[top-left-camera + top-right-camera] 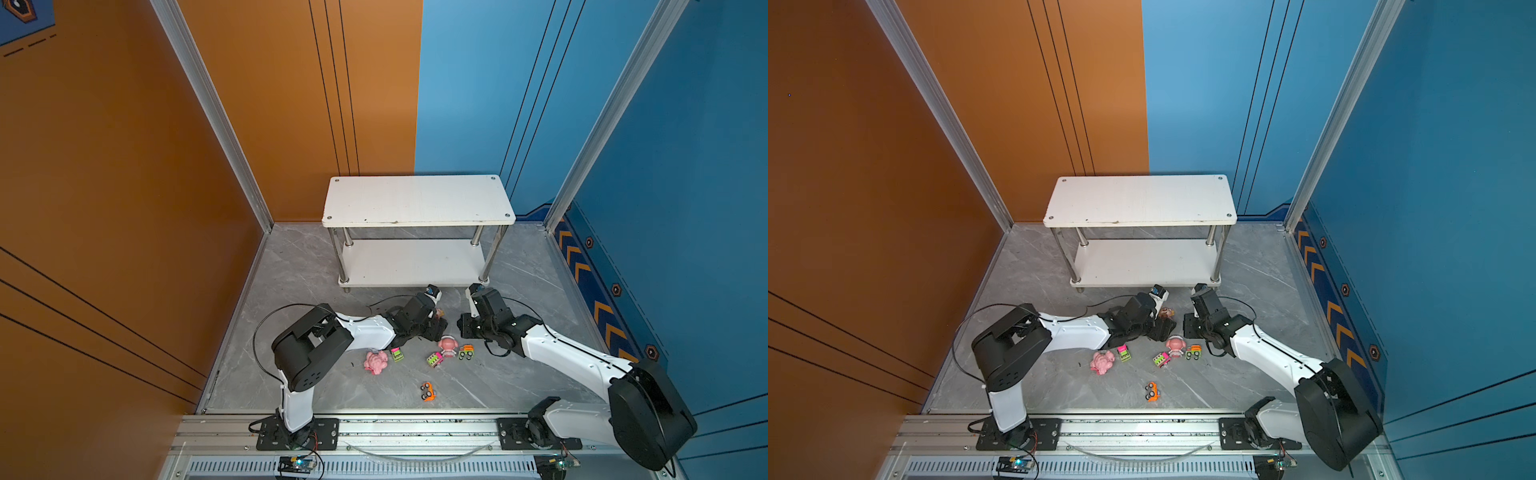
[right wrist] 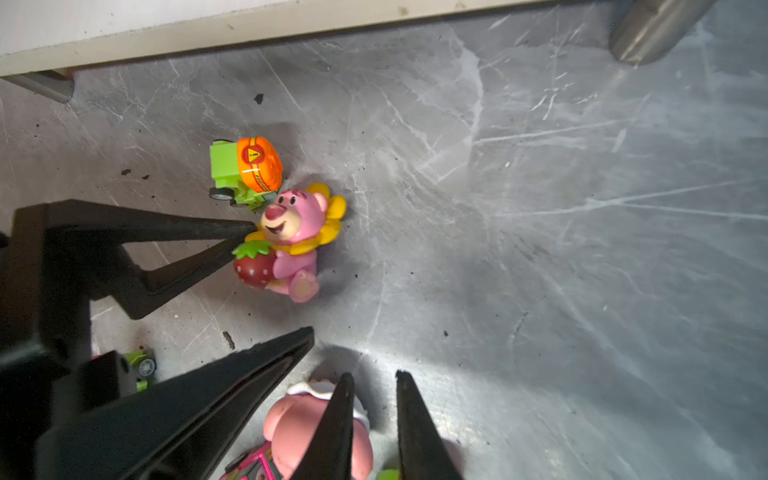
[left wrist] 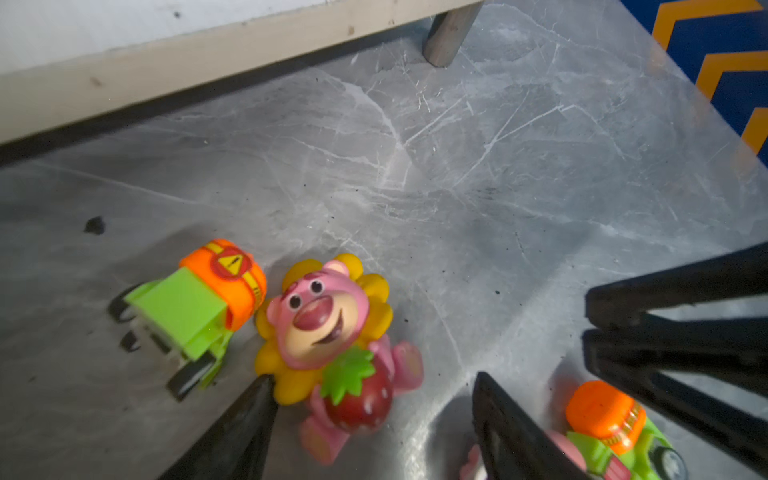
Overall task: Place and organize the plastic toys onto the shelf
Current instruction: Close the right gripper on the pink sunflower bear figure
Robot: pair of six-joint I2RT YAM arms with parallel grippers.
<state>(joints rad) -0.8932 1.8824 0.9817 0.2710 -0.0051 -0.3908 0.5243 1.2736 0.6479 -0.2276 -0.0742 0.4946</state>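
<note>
The white two-tier shelf (image 1: 417,199) (image 1: 1140,199) stands at the back with both boards bare. My left gripper (image 3: 374,380) (image 1: 438,323) is open, its fingers either side of a pink bear figurine (image 3: 328,324) (image 2: 291,232) holding a strawberry, next to a green-and-orange truck (image 3: 195,316) (image 2: 245,170). My right gripper (image 2: 374,375) (image 1: 462,328) is open only a little, with nothing between its fingers, just above a pink figurine (image 2: 299,432) (image 1: 448,345). On the floor lie a pink figure (image 1: 376,362), two pink-green cars (image 1: 396,354) (image 1: 434,359), a truck (image 1: 466,352) and an orange car (image 1: 428,391).
The two grippers are close together in front of the shelf's lower board (image 2: 166,29). Chrome shelf feet (image 3: 446,37) (image 2: 656,29) stand on the grey marble floor (image 1: 519,291). Orange and blue walls enclose the sides and back, and an aluminium rail (image 1: 415,428) runs along the front.
</note>
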